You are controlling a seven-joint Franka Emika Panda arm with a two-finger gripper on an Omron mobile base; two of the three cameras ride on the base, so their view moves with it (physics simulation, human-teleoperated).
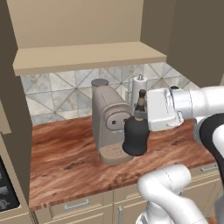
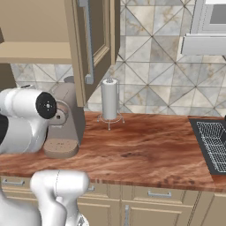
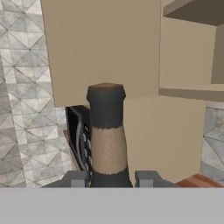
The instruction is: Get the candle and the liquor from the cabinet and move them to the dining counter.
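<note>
1. Gripping the liquor (image 1: 135, 136) by its thin neck, the gripper (image 1: 141, 114) hung over the wood worktop (image 1: 65, 162), its jaws clenched on the neck from either side; in the hand view the neck and dark stopper rose straight up between the two fingertips (image 3: 75, 178).
2. The black bottle was out of the cabinet (image 1: 87, 35); it sat just in front of the beige coffee machine (image 1: 108, 124), and whether its base touched the worktop or floated just above it could not be told.
3. The cabinet's shelf (image 1: 92, 57) was high above and to the left of the bottle, and one cabinet door (image 2: 90, 44) stood swung open above the machine in the right base view.
4. A paper towel roll (image 2: 109, 99) stood on its wire stand farther right along the worktop, well apart from the bottle.
5. The step in hand looked like the carry of the liquor: taken from the cabinet, not yet at the dining counter.
6. The next move called for keeping the bottle upright and the grip firm, pulling it back clear of the coffee machine and the open door, then turning the base toward the island.
7. The candle's place could not be told.
</note>
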